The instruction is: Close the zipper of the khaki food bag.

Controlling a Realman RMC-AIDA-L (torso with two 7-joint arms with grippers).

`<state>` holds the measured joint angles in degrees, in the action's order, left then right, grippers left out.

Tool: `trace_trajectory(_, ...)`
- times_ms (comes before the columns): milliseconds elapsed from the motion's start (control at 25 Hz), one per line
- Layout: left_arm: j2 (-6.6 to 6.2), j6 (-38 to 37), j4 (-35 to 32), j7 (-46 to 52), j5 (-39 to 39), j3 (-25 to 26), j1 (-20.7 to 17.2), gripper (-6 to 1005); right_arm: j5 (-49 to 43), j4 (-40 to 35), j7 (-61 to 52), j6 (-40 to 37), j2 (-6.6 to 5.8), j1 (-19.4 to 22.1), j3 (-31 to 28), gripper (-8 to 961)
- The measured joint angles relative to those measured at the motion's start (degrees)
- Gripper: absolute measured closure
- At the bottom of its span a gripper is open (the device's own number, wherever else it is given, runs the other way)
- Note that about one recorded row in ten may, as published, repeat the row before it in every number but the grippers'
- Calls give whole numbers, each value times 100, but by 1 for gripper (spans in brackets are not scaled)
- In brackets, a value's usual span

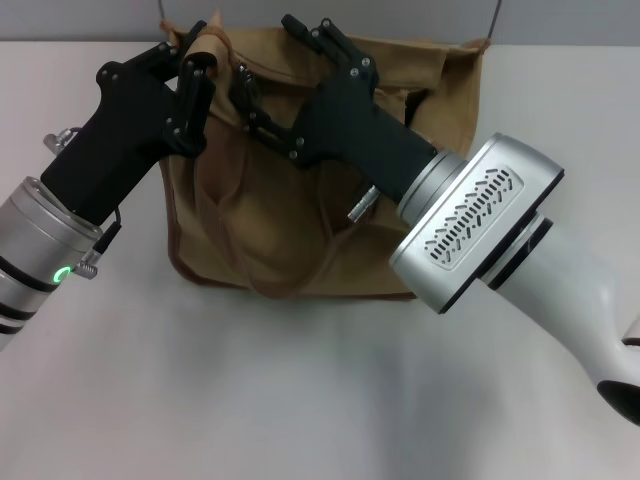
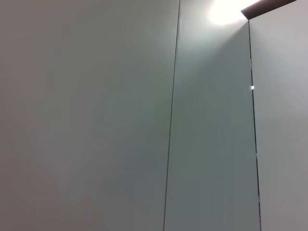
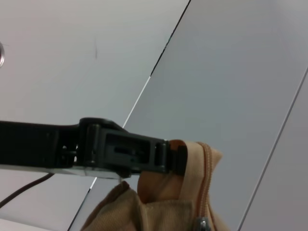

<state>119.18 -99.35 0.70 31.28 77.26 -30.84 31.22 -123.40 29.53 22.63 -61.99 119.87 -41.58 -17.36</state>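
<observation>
Two claws, one khaki food bag (image 1: 300,220): left claw (image 1: 195,75) pinching bag corner, right claw (image 1: 290,85) spread.

khaki food bag (image 1: 300,215): top middle hidden behind right gripper (image 1: 285,85) | zipper (image 3: 206,178): short run shown, cut off at right wrist view's edge; pull tab indiscernible in head view | left gripper (image 1: 200,70): fingertips buried in bag corner fabric | left wrist view: wall panels only
</observation>
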Motion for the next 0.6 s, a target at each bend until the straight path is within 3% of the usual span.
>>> trace_trajectory(600,0,0,0,0,-1,0,-8,977,-78,197,0,-17,0,232,29,160)
